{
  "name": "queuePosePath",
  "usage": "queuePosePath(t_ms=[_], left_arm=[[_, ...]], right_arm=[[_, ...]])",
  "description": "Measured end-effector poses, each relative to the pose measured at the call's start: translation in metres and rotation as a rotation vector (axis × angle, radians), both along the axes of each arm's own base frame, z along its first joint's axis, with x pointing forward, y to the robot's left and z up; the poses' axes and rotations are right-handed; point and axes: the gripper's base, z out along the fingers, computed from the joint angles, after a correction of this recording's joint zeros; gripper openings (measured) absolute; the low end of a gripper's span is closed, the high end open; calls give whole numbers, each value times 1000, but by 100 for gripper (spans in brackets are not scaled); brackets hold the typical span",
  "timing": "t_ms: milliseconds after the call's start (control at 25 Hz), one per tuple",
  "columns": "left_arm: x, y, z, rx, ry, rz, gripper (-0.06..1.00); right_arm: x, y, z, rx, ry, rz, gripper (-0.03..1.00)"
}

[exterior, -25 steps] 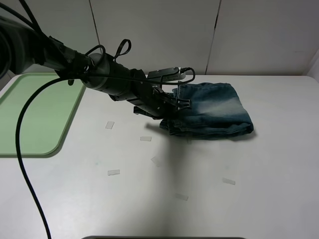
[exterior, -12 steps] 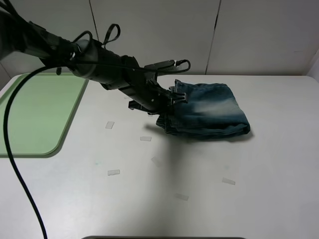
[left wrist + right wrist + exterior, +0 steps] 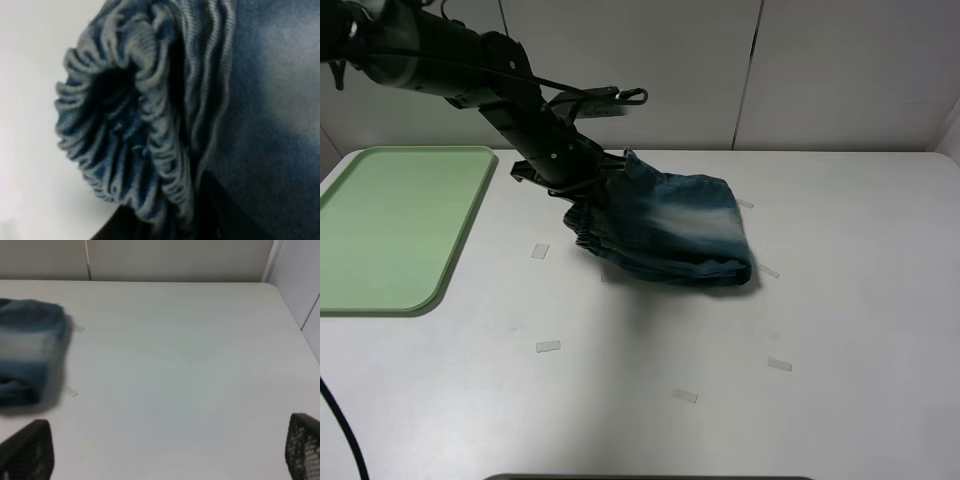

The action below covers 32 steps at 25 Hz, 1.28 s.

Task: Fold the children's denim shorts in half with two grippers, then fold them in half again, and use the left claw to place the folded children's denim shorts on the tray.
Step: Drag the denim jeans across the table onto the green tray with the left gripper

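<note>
- Denim shorts [image 3: 665, 228] — folded, no readable label — pinched at the gathered waistband by the left claw [image 3: 605, 180], right of the tray [image 3: 390, 225].
- Right gripper [image 3: 160, 450]: jaws spread wide, holding nothing.

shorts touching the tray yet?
Apart. The exterior high view shows the children's denim shorts held by the left end effector over the white table, with bare tabletop between them and the tray.

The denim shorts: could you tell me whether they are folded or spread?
Folded: the denim shorts form a compact layered bundle, waistband bunched at the left gripper.
</note>
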Motion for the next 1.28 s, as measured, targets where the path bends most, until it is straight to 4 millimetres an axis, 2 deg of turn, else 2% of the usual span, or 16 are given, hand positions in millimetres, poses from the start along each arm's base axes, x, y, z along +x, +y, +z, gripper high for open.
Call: queuePosePath(t_ms=[200, 240, 440, 480, 720, 960, 1160, 1200, 1280], left_arm=[[4, 41, 22, 67, 16, 27, 19], [4, 41, 22, 67, 16, 27, 19], [9, 91, 38, 174, 7, 59, 19], [10, 109, 40, 230, 17, 63, 19], [13, 162, 40, 355, 48, 104, 19], [14, 211, 40, 392, 56, 159, 19], [14, 248, 41, 396, 29, 232, 19], [14, 248, 41, 396, 29, 232, 19], [13, 262, 42, 401, 15, 247, 19]], right_arm=[[0, 0, 0, 0, 0, 0, 70], [0, 0, 0, 0, 0, 0, 70], [0, 0, 0, 0, 0, 0, 70], [0, 0, 0, 0, 0, 0, 70], [0, 0, 0, 0, 0, 0, 70], [0, 0, 0, 0, 0, 0, 70], [0, 0, 0, 0, 0, 0, 70], [0, 0, 0, 0, 0, 0, 70], [0, 0, 0, 0, 0, 0, 70]])
